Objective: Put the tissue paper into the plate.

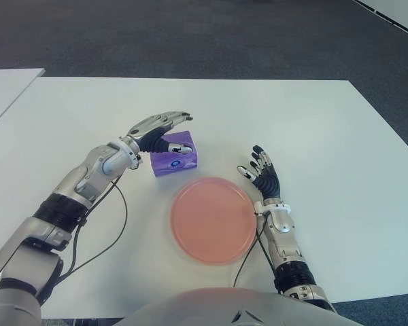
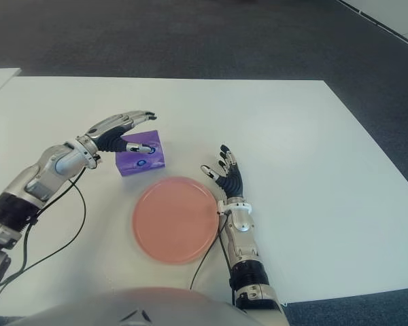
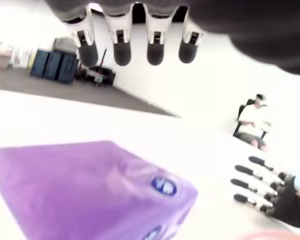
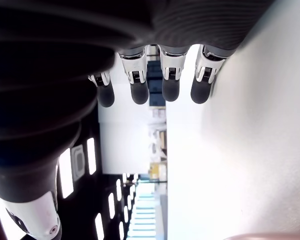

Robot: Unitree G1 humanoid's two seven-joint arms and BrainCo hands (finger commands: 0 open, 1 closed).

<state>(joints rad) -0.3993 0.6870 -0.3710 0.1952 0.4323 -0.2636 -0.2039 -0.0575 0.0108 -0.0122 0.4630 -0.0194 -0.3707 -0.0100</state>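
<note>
The tissue paper is a small purple pack (image 1: 175, 157) lying on the white table (image 1: 313, 136), just beyond the left rim of the round pink plate (image 1: 213, 219). My left hand (image 1: 180, 134) hovers over the pack from the left, its fingers (image 3: 121, 47) stretched out above it and the thumb low at its near side; nothing is grasped. In the left wrist view the pack (image 3: 85, 192) lies below the straight fingers with a clear gap. My right hand (image 1: 257, 170) shows open beside the plate's right rim, fingers spread.
Black cables (image 1: 119, 227) trail over the table from the left arm and beside the plate's right edge (image 1: 248, 258). A second white table (image 1: 3, 92) stands at the far left. Dark carpet (image 1: 204, 34) lies beyond the far edge. A seated person (image 3: 252, 122) is far off.
</note>
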